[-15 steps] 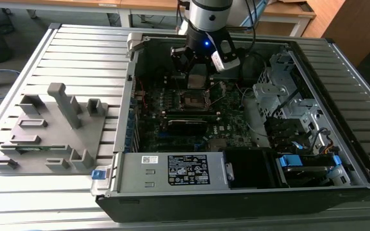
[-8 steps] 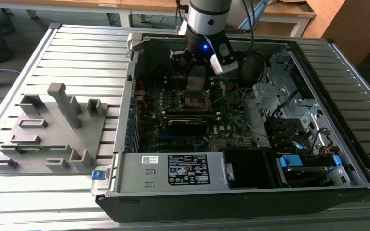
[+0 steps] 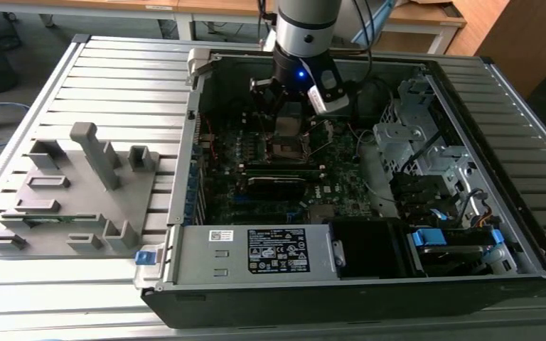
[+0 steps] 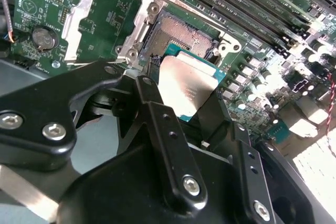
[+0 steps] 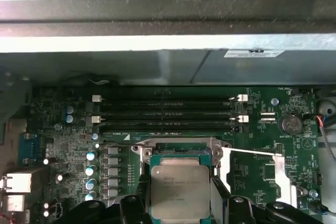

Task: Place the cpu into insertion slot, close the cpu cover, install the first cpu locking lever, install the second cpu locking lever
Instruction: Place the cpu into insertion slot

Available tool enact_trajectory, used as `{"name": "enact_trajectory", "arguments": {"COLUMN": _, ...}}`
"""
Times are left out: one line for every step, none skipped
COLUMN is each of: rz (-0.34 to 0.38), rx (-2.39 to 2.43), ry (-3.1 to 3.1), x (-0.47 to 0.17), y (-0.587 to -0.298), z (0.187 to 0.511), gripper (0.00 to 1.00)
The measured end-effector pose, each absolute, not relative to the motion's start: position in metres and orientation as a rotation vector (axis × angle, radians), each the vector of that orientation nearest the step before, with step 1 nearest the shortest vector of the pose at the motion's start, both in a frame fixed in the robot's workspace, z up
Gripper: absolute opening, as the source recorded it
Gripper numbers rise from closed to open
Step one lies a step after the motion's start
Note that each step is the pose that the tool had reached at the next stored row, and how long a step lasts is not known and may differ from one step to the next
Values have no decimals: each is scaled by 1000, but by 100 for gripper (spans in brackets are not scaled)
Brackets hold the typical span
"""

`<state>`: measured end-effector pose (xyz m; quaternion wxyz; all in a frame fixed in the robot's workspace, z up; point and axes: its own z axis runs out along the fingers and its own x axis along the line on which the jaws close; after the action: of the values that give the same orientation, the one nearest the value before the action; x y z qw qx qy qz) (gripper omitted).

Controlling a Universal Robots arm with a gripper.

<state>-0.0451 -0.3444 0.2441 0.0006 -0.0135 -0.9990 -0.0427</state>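
Note:
My gripper (image 3: 289,117) reaches down into the open computer case and is shut on the cpu (image 4: 186,77), a flat square chip with a dull metal top and a green edge. One black finger (image 4: 152,114) presses on each side of the chip. In the first wrist view the cpu (image 5: 180,184) hangs just over the insertion slot (image 5: 181,148), covering most of its dark centre. The slot's pin field (image 4: 181,31) shows beyond the chip. The cpu cover (image 4: 100,17), a silver frame, lies flipped open beside the slot (image 5: 268,169). I cannot tell the locking levers from the slot's metal rim.
Long black memory slots (image 5: 165,114) run just past the slot. A coin battery (image 5: 289,124) sits beyond the open cover. In the exterior view a drive cage (image 3: 425,149) fills the case's right, a power supply (image 3: 264,252) the front, and a grey fixture (image 3: 74,192) stands outside on the left.

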Motion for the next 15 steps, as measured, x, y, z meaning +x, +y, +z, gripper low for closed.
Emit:
{"name": "enact_trajectory", "arguments": {"rz": -132, "rx": -44, "ry": -3137, "x": -45, "y": -344, "z": 243, "gripper": 54}}
{"name": "enact_trajectory", "arguments": {"rz": -129, "rx": -45, "ry": -3138, "x": -45, "y": -344, "z": 242, "gripper": 54}}
{"name": "enact_trajectory", "arguments": {"rz": -126, "rx": -47, "ry": -3138, "x": -45, "y": -344, "z": 242, "gripper": 54}}
{"name": "enact_trajectory", "arguments": {"rz": -123, "rx": -48, "ry": -3138, "x": -45, "y": -344, "z": 241, "gripper": 54}}
{"name": "enact_trajectory", "arguments": {"rz": -120, "rx": -49, "ry": -3138, "x": -45, "y": -344, "z": 240, "gripper": 54}}
{"name": "enact_trajectory", "arguments": {"rz": -117, "rx": -50, "ry": -3138, "x": -45, "y": -344, "z": 240, "gripper": 54}}
{"name": "enact_trajectory", "arguments": {"rz": -111, "rx": -51, "ry": -3138, "x": -45, "y": -344, "z": 239, "gripper": 54}}
{"name": "enact_trajectory", "arguments": {"rz": -102, "rx": -52, "ry": -3139, "x": -45, "y": -344, "z": 239, "gripper": 54}}
{"name": "enact_trajectory", "arguments": {"rz": -94, "rx": -52, "ry": -3139, "x": -45, "y": -344, "z": 239, "gripper": 54}}
{"name": "enact_trajectory", "arguments": {"rz": -93, "rx": -52, "ry": -3139, "x": -45, "y": -344, "z": 239, "gripper": 54}}
{"name": "enact_trajectory", "arguments": {"rz": -93, "rx": -52, "ry": -3139, "x": -45, "y": -344, "z": 239, "gripper": 54}}
{"name": "enact_trajectory", "arguments": {"rz": -93, "rx": -52, "ry": -3139, "x": -45, "y": -344, "z": 239, "gripper": 54}}
{"name": "enact_trajectory", "arguments": {"rz": -93, "rx": -52, "ry": -3139, "x": -45, "y": -344, "z": 239, "gripper": 54}}
{"name": "enact_trajectory", "arguments": {"rz": -93, "rx": -52, "ry": -3139, "x": -45, "y": -344, "z": 238, "gripper": 54}}
{"name": "enact_trajectory", "arguments": {"rz": -93, "rx": -52, "ry": -3140, "x": -45, "y": -344, "z": 238, "gripper": 54}}
